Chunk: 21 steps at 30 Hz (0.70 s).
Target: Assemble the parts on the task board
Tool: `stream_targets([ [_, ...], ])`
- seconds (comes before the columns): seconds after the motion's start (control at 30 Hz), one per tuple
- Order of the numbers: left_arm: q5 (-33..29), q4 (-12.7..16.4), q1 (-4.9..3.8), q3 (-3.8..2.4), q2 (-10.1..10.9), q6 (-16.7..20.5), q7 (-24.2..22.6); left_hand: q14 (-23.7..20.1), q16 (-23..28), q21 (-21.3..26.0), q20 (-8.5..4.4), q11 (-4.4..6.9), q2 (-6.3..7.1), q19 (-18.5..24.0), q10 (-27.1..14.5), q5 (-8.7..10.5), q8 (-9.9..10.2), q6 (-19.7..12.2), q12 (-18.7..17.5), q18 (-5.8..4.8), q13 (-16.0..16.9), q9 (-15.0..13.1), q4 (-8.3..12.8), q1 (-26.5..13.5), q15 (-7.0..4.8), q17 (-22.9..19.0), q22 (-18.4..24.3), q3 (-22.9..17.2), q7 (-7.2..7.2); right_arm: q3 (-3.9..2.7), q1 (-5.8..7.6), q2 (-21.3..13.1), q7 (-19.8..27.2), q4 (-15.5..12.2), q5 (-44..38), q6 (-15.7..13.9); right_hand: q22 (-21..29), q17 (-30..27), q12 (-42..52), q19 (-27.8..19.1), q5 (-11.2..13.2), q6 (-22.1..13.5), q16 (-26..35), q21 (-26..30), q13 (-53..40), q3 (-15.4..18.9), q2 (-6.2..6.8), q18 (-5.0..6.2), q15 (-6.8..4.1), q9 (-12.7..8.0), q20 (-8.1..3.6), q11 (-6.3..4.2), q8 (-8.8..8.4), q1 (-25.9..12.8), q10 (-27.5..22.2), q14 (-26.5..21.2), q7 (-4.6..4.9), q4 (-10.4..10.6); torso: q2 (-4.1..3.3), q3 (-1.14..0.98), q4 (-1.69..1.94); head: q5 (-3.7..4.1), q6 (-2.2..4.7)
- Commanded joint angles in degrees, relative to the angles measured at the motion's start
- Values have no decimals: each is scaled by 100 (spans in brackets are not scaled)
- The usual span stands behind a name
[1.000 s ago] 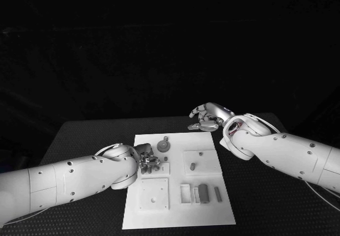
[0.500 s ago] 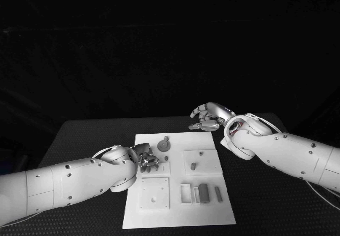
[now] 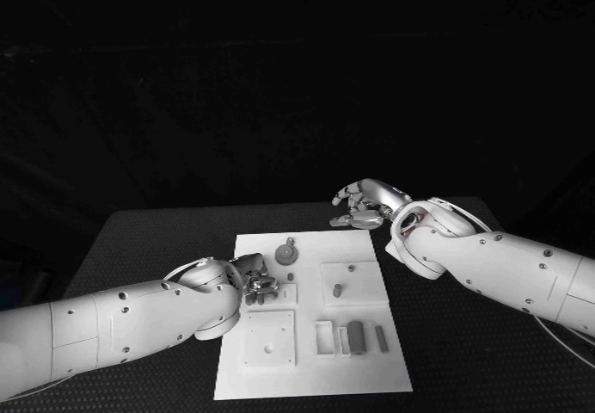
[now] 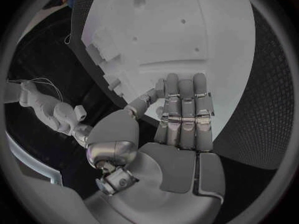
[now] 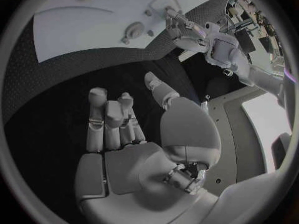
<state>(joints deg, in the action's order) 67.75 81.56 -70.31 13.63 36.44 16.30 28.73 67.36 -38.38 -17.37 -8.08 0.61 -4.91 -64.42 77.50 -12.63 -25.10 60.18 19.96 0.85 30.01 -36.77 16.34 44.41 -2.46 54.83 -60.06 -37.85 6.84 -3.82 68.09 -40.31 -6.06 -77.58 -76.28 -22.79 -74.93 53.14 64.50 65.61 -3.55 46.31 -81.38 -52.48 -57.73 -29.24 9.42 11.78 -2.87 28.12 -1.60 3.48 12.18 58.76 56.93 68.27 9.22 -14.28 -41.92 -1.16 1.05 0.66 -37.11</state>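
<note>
Left hand (image 3: 253, 281) closed, likely holding a small part, poised over task board (image 3: 372, 361) near round part (image 3: 286, 255); right hand (image 3: 362, 205) empty, beyond board

One task board (image 3: 316, 366) lies on one black bench (image 3: 149, 241).

Two white arms reach in, each ending in one hand: the left hand (image 3: 254, 280) at the task board's left edge and the right hand (image 3: 362, 206) beyond its far right corner.

Raised white blocks on the task board: three square ones, namely one near block (image 3: 269, 338), one right block (image 3: 348, 282), and one partly hidden beside the left hand.

Grey parts on the task board: one round disc part (image 3: 286, 255) near the far edge, one short peg (image 3: 336, 291) on the right block, and about three upright bars (image 3: 357, 337) grouped at the near right; the exact bar count cannot be confirmed.
</note>
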Motion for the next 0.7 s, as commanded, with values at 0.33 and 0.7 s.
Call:
stream_targets([
  [0.33,104,-9,25,0,-10,45,-11,28,-43,-25,-13,36,-5,-35,12,-22,-21,524,39,30,6,-11,-13,40,-15,-10,-12,-41,-471,-2,2,1,10,0,10,66,-68,-6,34,38,6,-48,-16,26,11,18,-36,322,4,-9,-20,-4,29,-17,-16,-44,75,40,2,-6,-1,3,-13],
  [0.7,107,-14,38,-1,-6,228,-39,35,-54,-28,-17,41,-6,-42,21,-30,-26,532,45,32,9,-14,-6,47,-19,-18,-23,-52,-475,-2,2,-2,10,1,10,63,-68,-6,35,38,6,-49,-16,28,15,19,-34,322,4,-12,-20,-4,29,-19,-17,-45,75,48,3,-1,5,10,4],
])
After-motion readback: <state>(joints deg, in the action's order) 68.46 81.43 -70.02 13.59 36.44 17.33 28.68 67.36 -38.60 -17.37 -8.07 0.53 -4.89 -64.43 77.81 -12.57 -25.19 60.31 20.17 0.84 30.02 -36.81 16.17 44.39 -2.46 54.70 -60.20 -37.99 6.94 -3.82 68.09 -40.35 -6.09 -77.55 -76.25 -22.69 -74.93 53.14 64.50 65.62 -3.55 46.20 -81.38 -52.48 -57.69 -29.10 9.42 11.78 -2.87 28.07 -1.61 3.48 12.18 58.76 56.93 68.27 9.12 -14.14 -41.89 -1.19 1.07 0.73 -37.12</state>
